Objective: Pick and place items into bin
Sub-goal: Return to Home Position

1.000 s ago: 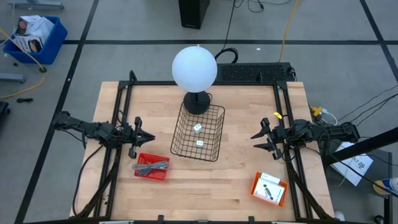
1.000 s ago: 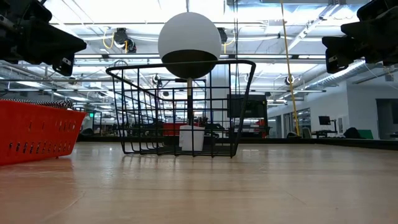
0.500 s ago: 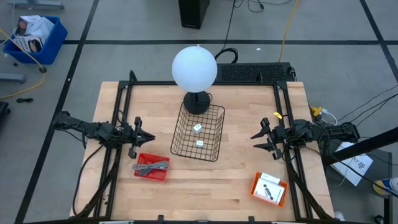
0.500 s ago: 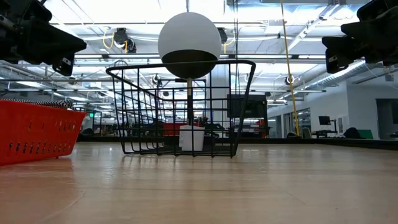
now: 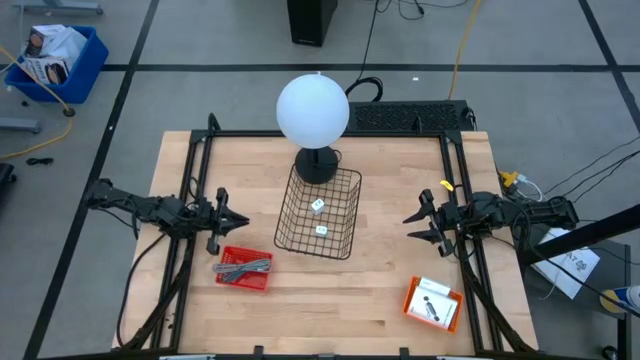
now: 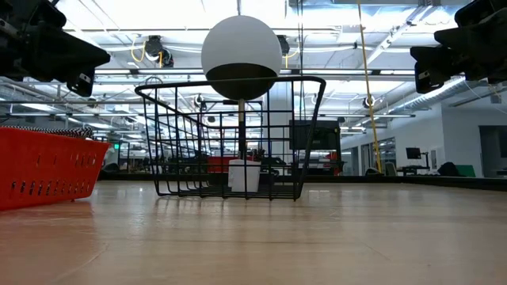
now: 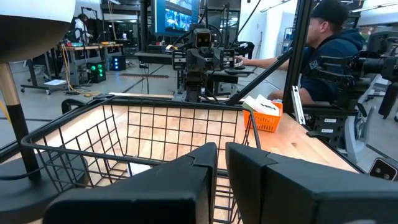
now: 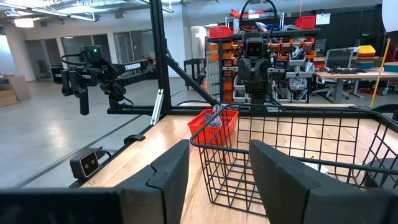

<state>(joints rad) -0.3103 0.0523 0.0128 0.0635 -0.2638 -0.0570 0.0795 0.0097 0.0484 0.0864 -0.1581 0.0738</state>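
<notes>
**Hovering on either side of the wire basket**

The left gripper (image 5: 236, 218), its fingers closed to a slit, and the right gripper (image 5: 412, 228), its fingers apart, both hold nothing. Between them the wire basket (image 5: 340, 180) holds two white blocks (image 5: 318, 205). The red bin (image 5: 258, 283) with the slim pieces (image 5: 243, 267) sits just beside the left gripper. The orange bin (image 5: 410, 297) with the packets (image 5: 436, 299) lies near the right gripper.

Pale wood table (image 5: 390, 270) — smooth, faintly glossy; black wire basket (image 5: 343, 210); red bin (image 6: 47, 162) and orange bin (image 5: 411, 299) — plastic.
</notes>
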